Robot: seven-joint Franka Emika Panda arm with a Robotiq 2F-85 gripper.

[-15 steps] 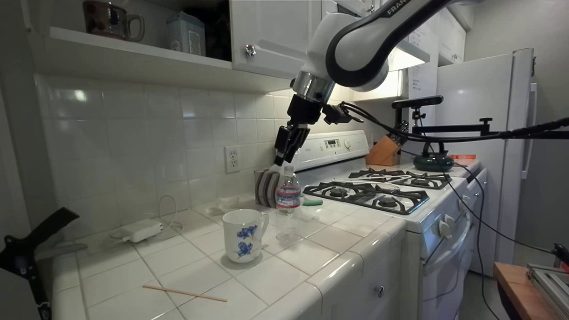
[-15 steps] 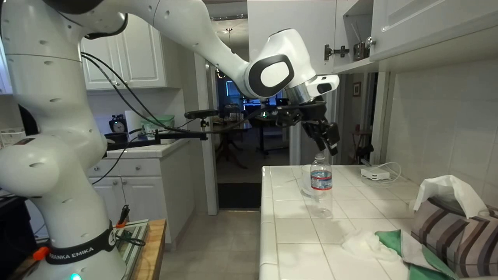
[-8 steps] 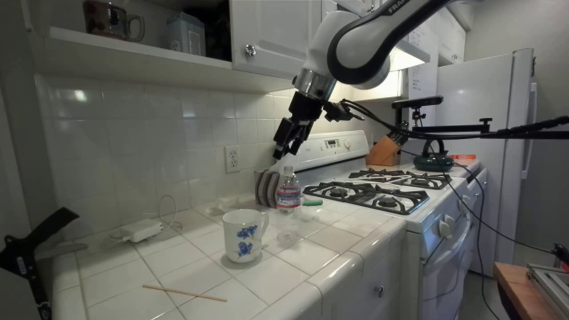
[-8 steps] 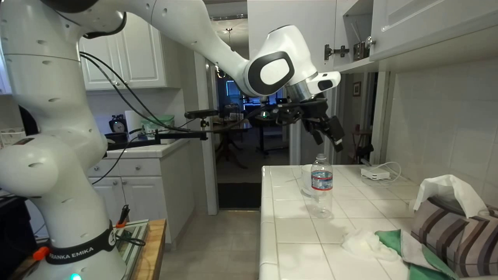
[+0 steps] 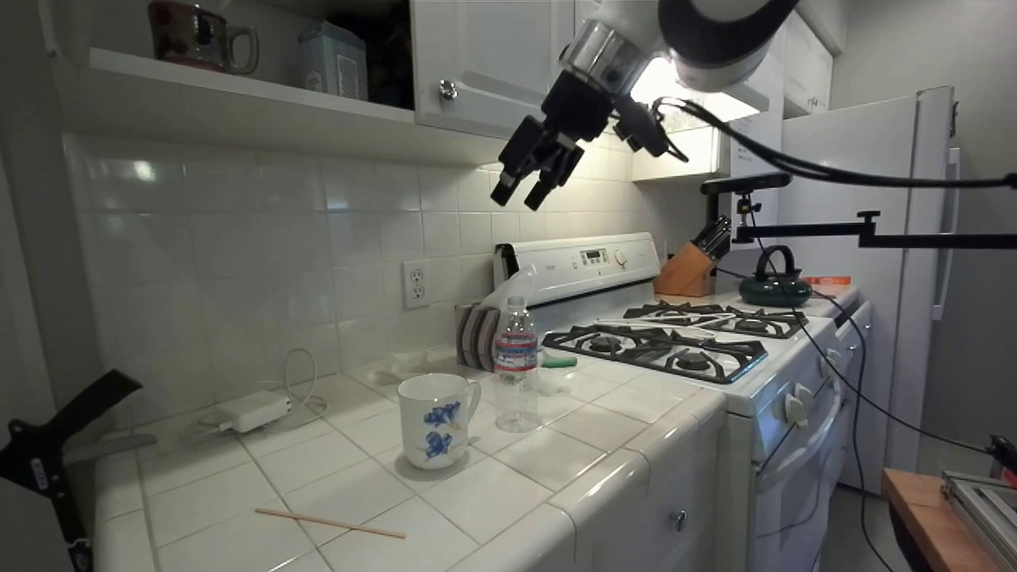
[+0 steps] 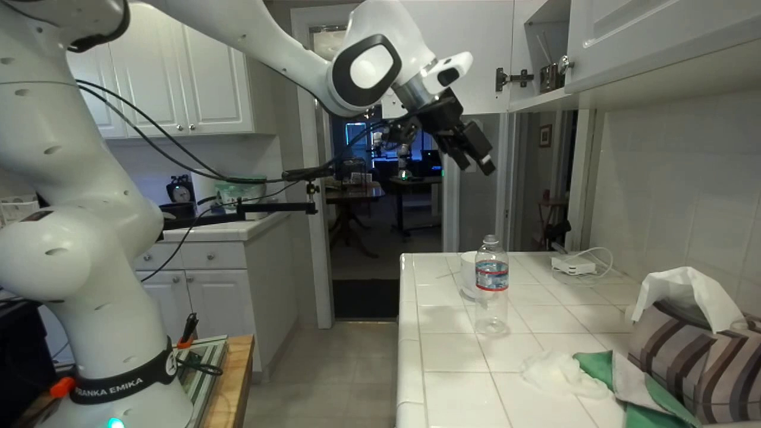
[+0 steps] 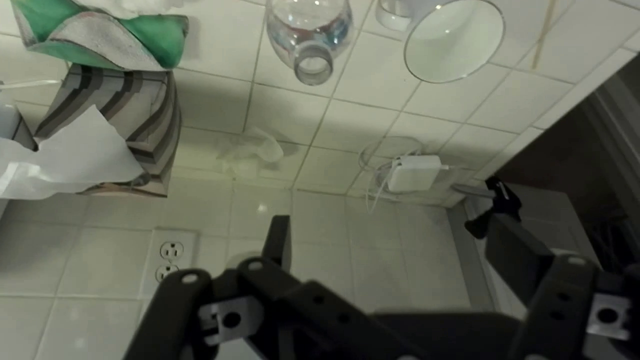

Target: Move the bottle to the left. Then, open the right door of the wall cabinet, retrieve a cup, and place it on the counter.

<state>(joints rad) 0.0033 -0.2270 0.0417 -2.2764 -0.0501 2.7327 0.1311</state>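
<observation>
The clear bottle [image 5: 516,357] stands upright on the tiled counter [image 5: 342,477], close to the white mug. The bottle also shows in an exterior view [image 6: 491,279] and, from above, in the wrist view [image 7: 311,42]. My gripper [image 5: 516,200] is open and empty, well above the bottle and apart from it. In the wrist view my gripper's fingers [image 7: 392,235] stand wide apart with nothing between them. The right door [image 5: 493,63] of the wall cabinet is shut. The wall cabinet's shelf [image 5: 238,87] is open on its left part. The dark brown cup is on the open shelf.
A white mug with blue flowers [image 5: 433,421] and a thin stick [image 5: 330,523] are on the counter. A striped tissue box [image 6: 689,362], a green cloth [image 6: 600,368] and a white adapter [image 5: 254,411] lie there too. An open cabinet door [image 6: 446,53] stands behind the arm.
My gripper has spread its fingers and risen away from above the bottle, back toward the robot's base. The bottle stays in place.
</observation>
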